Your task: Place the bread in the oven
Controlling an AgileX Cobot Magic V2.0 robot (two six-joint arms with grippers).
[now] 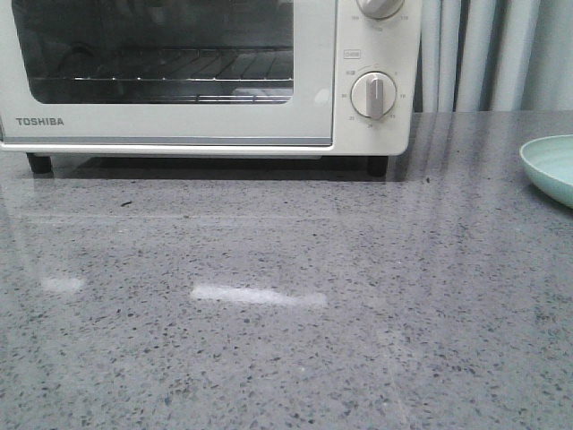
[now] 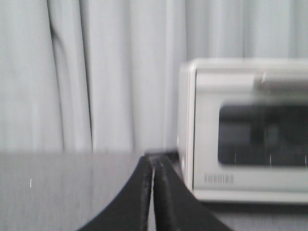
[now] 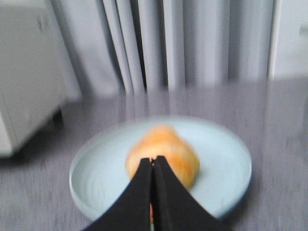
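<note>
A: Sitting on the pale mint-green round plate (image 3: 216,159) is the golden-orange striped bread (image 3: 163,153), out toward the right edge of the speckled grey stone table (image 1: 286,313).

B: And the cream-white TOSHIBA oven (image 1: 179,116)?

A: At the back, glass door closed.

B: Grippers?

A: Right gripper (image 3: 153,160) clenched, empty, just before the bread. Left gripper (image 2: 154,161) likewise clenched, holding nothing.

Front view low and close to oven (image 1: 179,81), left wrist shares it (image 2: 245,130), right wrist faces plate (image 3: 226,163)
</note>
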